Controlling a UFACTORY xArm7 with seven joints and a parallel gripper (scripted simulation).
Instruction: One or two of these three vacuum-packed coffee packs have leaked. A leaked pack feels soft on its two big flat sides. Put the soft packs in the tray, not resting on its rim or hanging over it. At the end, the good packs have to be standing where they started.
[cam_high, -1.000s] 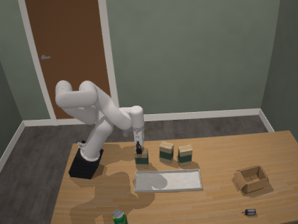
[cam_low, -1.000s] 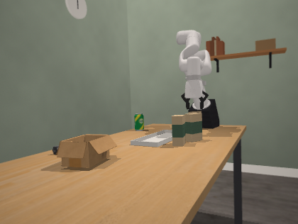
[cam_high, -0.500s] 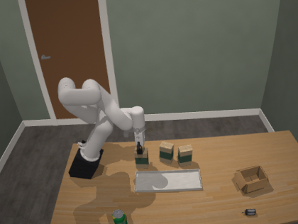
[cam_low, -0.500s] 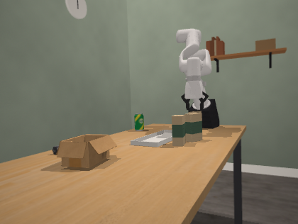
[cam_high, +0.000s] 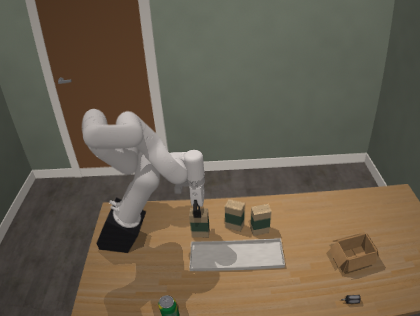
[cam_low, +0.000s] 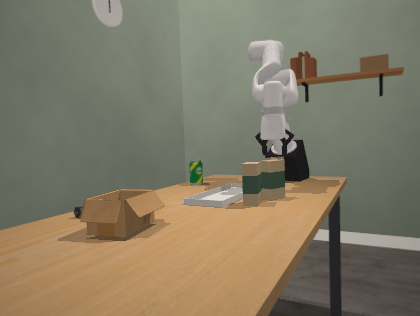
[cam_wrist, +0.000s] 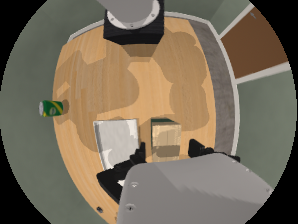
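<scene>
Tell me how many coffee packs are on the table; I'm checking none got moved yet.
3, all standing in a row behind the tray: one under the open gripper nearest the arm's base, one in the middle, one farthest along. None lies in the tray.

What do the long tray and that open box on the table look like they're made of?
The tray looks like pale grey metal or plastic: smooth, matte, with a thin raised rim. The open box looks like corrugated cardboard: plain brown, with flaps folded outward.
</scene>
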